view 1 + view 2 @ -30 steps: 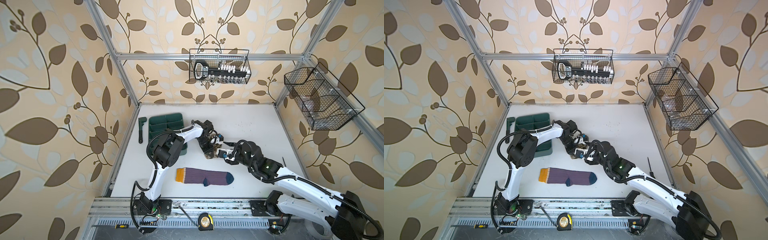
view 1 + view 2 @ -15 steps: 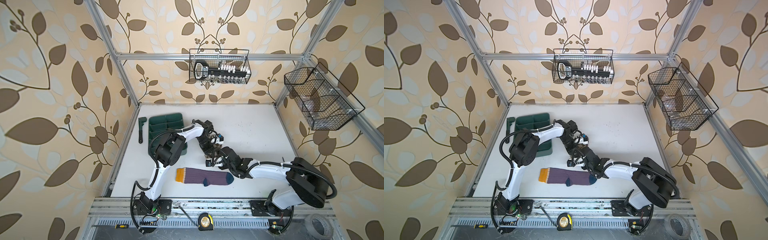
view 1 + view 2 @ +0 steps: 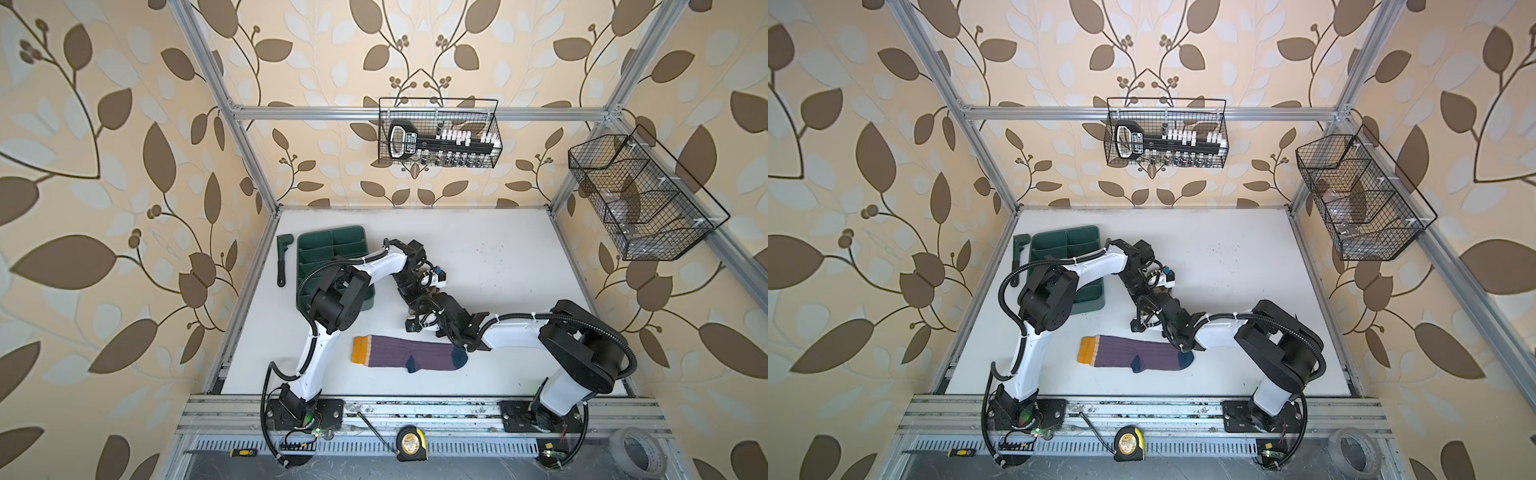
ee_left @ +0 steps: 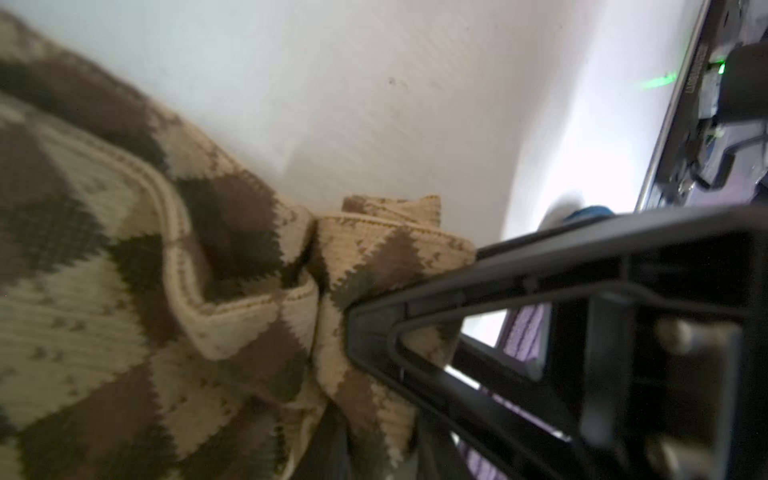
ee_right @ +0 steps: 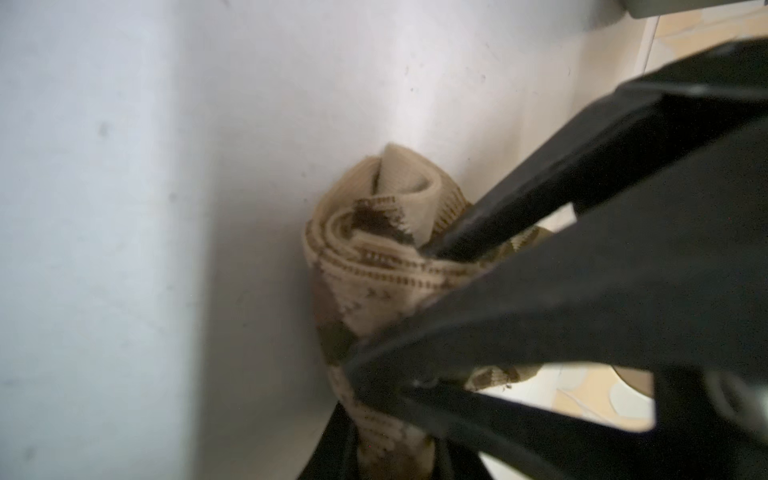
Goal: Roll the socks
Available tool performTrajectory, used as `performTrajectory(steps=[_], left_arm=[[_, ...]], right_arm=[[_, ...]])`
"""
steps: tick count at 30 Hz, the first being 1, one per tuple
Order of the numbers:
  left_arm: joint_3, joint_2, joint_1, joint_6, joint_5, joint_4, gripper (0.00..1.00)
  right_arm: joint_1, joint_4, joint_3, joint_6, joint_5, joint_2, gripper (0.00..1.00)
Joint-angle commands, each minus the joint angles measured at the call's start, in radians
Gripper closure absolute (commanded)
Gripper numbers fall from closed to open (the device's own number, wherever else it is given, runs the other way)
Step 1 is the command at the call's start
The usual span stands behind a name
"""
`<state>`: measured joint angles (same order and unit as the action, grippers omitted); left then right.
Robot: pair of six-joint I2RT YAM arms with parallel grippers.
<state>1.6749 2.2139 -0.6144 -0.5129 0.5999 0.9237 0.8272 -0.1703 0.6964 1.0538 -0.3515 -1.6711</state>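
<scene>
The beige argyle sock lies partly rolled mid-table, mostly hidden under both grippers in both top views. My left gripper is shut on a strip of its fabric. My right gripper is shut on the rolled end, right next to the left one. Each wrist view has the other gripper's black fingers crossing the sock. The purple sock with mustard cuff and navy toe lies flat near the front edge, and neither gripper touches it.
A green divided tray and a black wrench sit at the back left of the white table. Wire baskets hang on the back wall and the right wall. A tape measure lies on the front rail.
My right arm has moved its elbow inward and its gripper has closed on the beige sock's roll. The left gripper has stayed at the sock and loosened slightly.
</scene>
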Motion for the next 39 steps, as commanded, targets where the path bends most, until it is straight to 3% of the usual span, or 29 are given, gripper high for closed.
performTrajectory(steps=[1, 6, 11, 15, 19, 21, 24, 26, 29, 33, 39], left_arm=[[-0.062, -0.096, -0.005, 0.054, -0.119, -0.051, 0.62], [-0.185, -0.321, 0.005, 0.175, -0.345, -0.230, 0.51], [-0.297, -0.554, 0.014, 0.275, -0.707, -0.361, 0.42], [-0.409, -0.763, 0.015, 0.259, -0.988, -0.443, 0.43], [-0.515, -1.079, -0.024, 0.078, -0.965, -0.449, 0.43], [-0.600, -1.222, -0.077, -0.062, -0.914, -0.481, 0.34], [-0.704, -1.349, -0.235, -0.255, -0.888, -0.482, 0.23], [-0.768, -1.338, -0.386, -0.354, -0.993, -0.491, 0.20], [-0.846, -1.196, -0.507, -0.435, -1.106, -0.516, 0.17], [-0.890, -0.978, -0.557, -0.428, -1.152, -0.663, 0.17], [-0.928, -0.717, -0.558, -0.452, -1.169, -0.996, 0.17]], right_arm=[[-0.036, 0.263, 0.096, -0.096, 0.103, -0.008, 0.79], [-0.086, 0.546, 0.216, -0.161, 0.249, -0.021, 0.82], [-0.135, 0.740, 0.329, -0.164, 0.390, -0.104, 0.82], [-0.163, 0.794, 0.380, -0.179, 0.457, -0.159, 0.81], [-0.180, 0.853, 0.432, -0.181, 0.487, -0.201, 0.80], [-0.193, 0.865, 0.450, -0.178, 0.510, -0.214, 0.80], [-0.211, 0.882, 0.476, -0.175, 0.539, -0.241, 0.79], [-0.223, 0.892, 0.492, -0.176, 0.553, -0.260, 0.79], [-0.242, 0.911, 0.510, -0.179, 0.568, -0.284, 0.79], [-0.269, 0.948, 0.541, -0.184, 0.599, -0.332, 0.79], [-0.285, 0.977, 0.575, -0.186, 0.638, -0.368, 0.78]])
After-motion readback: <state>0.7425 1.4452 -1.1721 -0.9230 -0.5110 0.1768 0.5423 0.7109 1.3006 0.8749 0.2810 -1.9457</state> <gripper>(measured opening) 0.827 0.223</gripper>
